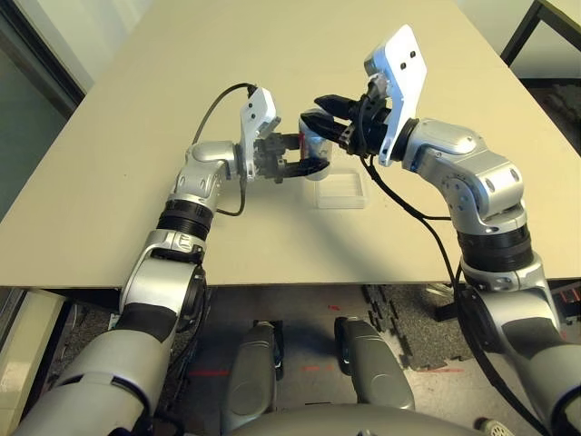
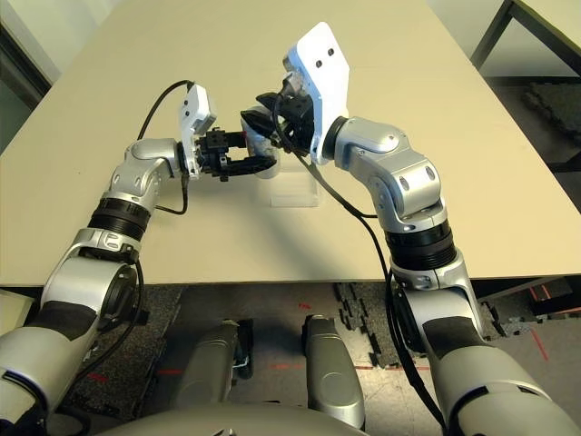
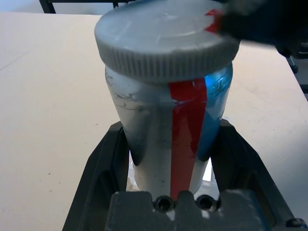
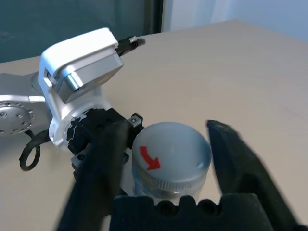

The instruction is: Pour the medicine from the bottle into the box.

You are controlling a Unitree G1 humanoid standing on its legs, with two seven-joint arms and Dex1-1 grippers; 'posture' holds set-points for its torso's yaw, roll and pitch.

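A: We have the bottle upright above the worktop, the left gripper with its fingers closed tight around the body, one on each side, below the cap.

B: And the right gripper comes at it from the right, fingers spread wide on either side of the cap, with a gap on both sides. No grip yet, by our reading.

A: The box sits on the worktop just below and slightly near of the bottle, to its right. It looks empty.

B: Looks like the uncapping step, so here's the risk: if the right fingers close off-centre on that ribbed rim, they slip when they twist.

A: Or the twist turns the whole bottle inside our left grip, since the label looks smooth.

B: And once the cap frees, a jolt could tip medicine out beside the box rather than into it.
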